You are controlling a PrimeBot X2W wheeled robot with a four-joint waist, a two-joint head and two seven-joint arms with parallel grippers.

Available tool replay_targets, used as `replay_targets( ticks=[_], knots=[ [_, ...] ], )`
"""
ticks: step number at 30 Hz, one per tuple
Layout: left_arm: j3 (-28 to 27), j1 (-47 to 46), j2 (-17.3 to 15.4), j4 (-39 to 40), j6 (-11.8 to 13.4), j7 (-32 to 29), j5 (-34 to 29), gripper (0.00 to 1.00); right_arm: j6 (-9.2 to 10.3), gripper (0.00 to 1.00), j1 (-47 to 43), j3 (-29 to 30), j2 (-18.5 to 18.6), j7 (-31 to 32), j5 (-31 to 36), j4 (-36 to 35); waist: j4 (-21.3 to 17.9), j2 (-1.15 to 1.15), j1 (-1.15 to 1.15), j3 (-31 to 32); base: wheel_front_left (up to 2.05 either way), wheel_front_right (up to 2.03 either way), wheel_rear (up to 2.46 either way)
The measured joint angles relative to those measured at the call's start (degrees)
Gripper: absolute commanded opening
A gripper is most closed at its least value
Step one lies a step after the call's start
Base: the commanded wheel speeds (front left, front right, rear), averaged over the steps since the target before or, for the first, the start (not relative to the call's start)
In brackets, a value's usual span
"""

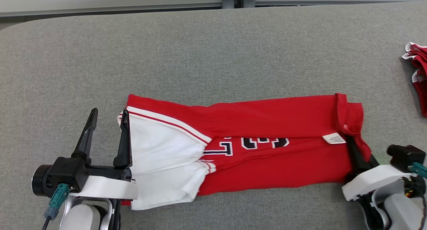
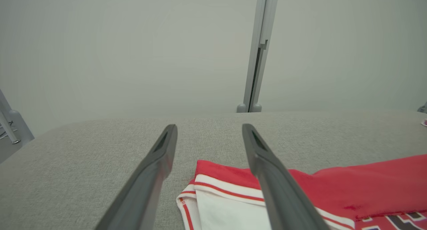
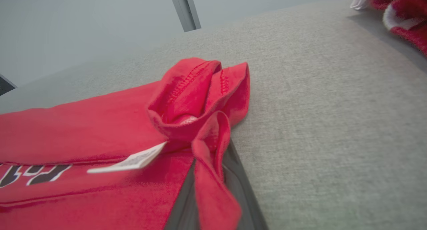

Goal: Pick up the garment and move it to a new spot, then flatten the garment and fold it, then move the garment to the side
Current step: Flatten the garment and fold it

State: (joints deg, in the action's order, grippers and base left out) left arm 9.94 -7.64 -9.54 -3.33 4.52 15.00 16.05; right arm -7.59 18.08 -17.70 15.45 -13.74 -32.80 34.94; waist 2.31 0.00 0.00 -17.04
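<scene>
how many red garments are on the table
2: the folded garment at centre, and a red-and-white heap at the right edge of the table; it may hide more.

The worktop (image 1: 213,43) is a broad surface covered in grey woven fabric, its corner rounded far to the left of the garment. The garment (image 1: 267,170) (red, with white panels and dark lettering) lies directly on it, folded into a long band. The band's white end is on the left, and its bunched red end, with a white label (image 1: 334,138), is on the right. Well apart to the garment's right sits a heap of red-and-white cloth (image 1: 418,70).
</scene>
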Motion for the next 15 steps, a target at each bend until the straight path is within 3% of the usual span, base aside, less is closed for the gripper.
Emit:
replay_targets(
  ticks=[9, 15],
  knots=[
    [-1.5, 0.1, 1.0, 0.0, -0.9, 0.0, -0.8, 1.00, 0.02, 0.00, -2.8, 4.1, 5.5, -1.0, -0.7, -1.3, -1.2, 0.00, 0.00, 0.8, 0.00, 0.00, 0.00],
    [-2.4, 0.6, 1.3, -0.5, -1.3, 0.0, -1.4, 1.00, 0.03, 0.00, -3.5, 4.9, 6.3, -1.1, 0.6, -6.4, -1.9, 0.00, 0.00, 2.1, 0.00, 0.00, 0.00]
  ],
)
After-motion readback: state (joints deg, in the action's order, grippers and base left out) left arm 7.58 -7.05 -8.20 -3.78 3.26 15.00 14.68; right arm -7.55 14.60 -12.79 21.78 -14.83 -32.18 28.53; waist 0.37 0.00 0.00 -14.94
